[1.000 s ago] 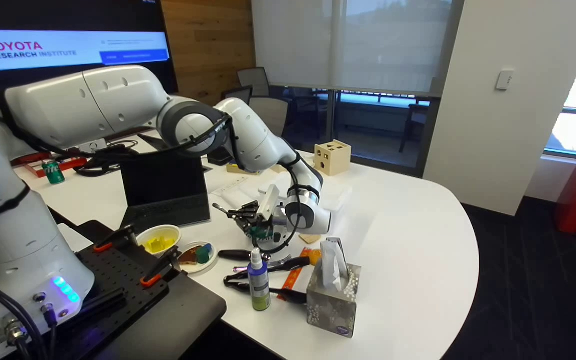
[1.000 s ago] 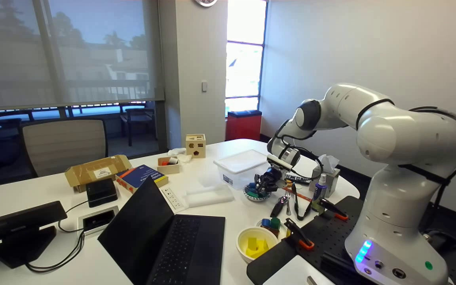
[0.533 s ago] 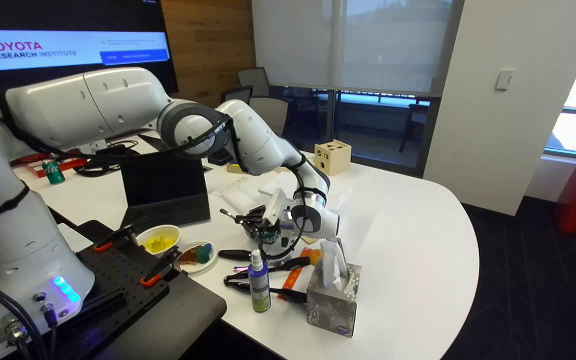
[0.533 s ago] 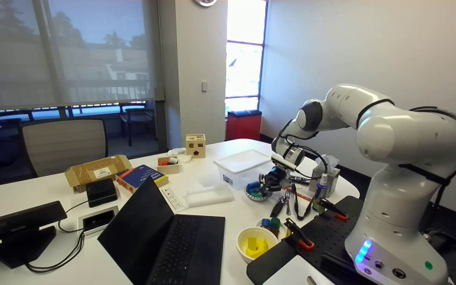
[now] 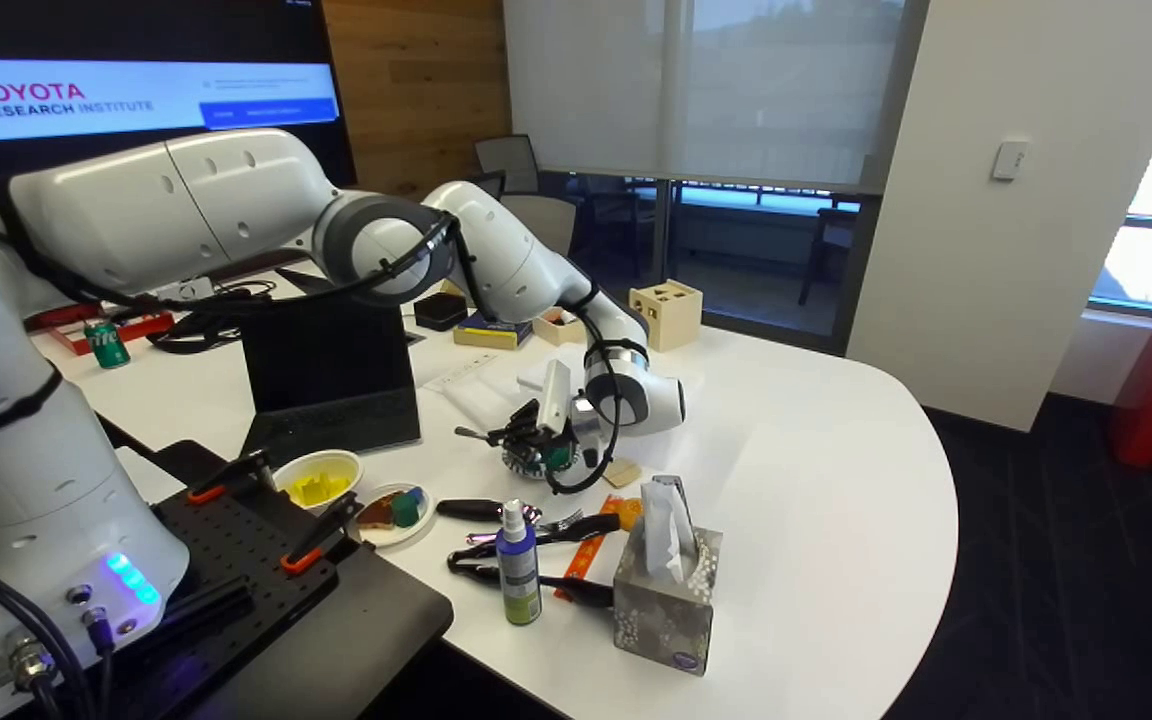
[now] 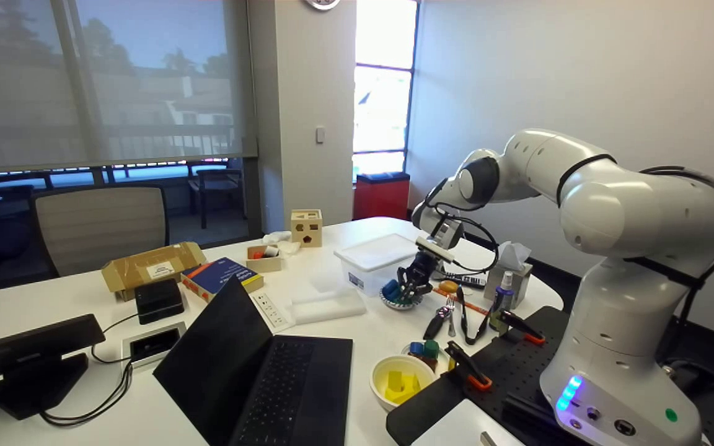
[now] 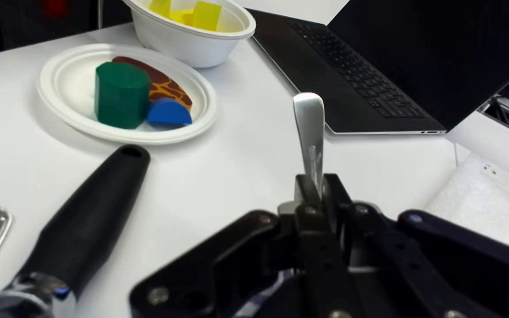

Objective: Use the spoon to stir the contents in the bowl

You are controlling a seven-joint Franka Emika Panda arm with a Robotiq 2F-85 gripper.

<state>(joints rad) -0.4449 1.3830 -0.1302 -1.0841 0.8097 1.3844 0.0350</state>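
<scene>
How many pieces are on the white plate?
3 in the wrist view: a green block, a blue half-disc beside it, and a brown piece behind both; more may be hidden.

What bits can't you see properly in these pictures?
Spoon: lower end hidden behind the gripper in the wrist view.
Bowl: partly covered by the gripper in both exterior views.
Bottle label: too small in both exterior views.
Screen: cut off by top and left edges in an exterior view.
</scene>
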